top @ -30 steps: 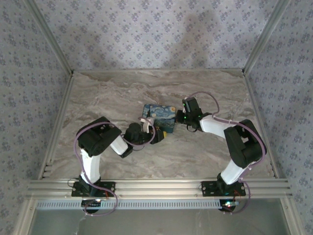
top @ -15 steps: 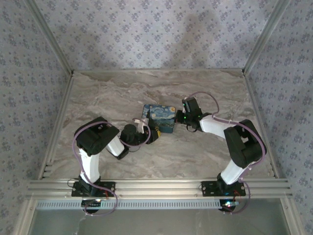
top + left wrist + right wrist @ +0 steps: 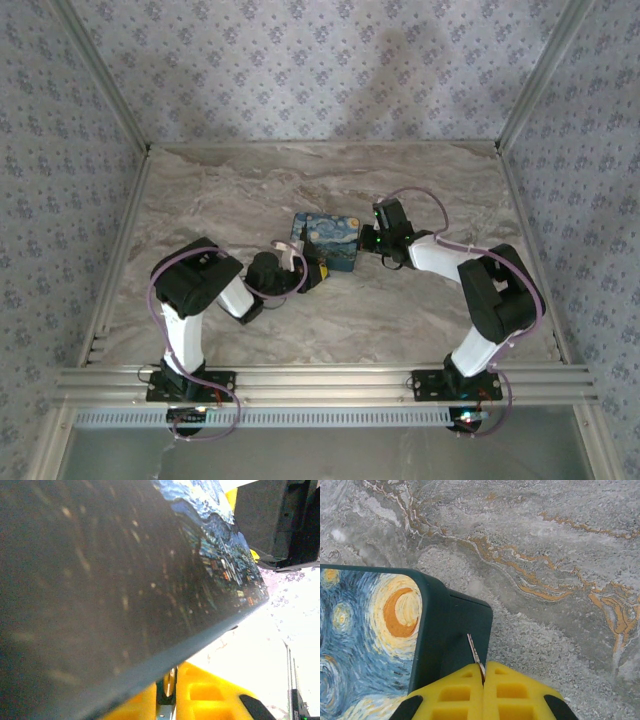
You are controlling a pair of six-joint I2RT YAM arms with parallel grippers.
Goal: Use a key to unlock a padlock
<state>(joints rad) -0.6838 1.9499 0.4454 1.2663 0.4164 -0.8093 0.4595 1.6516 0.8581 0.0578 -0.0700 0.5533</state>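
Right gripper [image 3: 482, 669] is clamped on the thin silver key [image 3: 474, 653]. We see its blade pointing ahead at the dark-green side of the swirl-painted box [image 3: 462, 625].

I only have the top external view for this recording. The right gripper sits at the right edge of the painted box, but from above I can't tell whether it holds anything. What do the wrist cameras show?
Observer: On the right wrist camera, the right gripper is shut on the key, whose thin metal blade juts out ahead of it.
Reviewer: Where does the blade point?
Observer: At the dark green side wall of the painted box, close to its corner. I can't tell whether it touches.
Reviewer: And the left gripper?
Observer: The left wrist camera shows the left gripper close against the box, its jaws nearly together. I can't tell whether they hold anything.
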